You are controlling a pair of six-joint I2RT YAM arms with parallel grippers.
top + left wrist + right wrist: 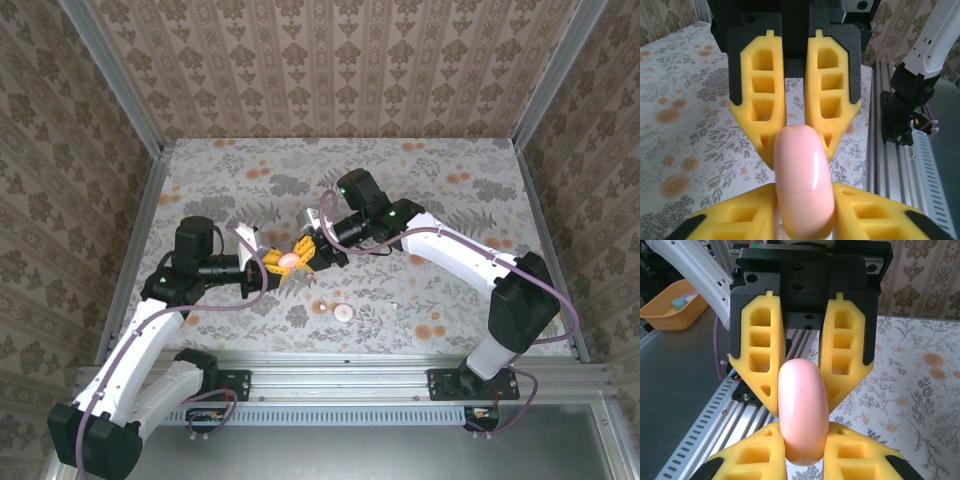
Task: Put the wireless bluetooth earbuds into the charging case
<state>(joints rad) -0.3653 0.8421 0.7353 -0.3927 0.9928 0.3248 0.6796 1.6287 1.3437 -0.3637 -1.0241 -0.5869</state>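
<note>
The charging case (288,260) is a glossy salmon-pink rounded piece held edge-on above the middle of the flowered table. My left gripper (275,262) and right gripper (303,255) meet tip to tip there, each shut on the case from its own side. In the left wrist view my left gripper (804,194) pinches the lower part of the case (802,165), which shows a closed seam line, and the right arm's fingers (762,95) face me. The right gripper (803,432) clamps the case (802,400) the same way. Two pale wireless bluetooth earbuds lie on the table in front of the grippers.
An aluminium rail (340,385) runs along the table's near edge, carrying both arm bases. Wallpapered walls and metal posts (120,85) close in the back and sides. An orange tray (670,307) sits off the table beyond the rail.
</note>
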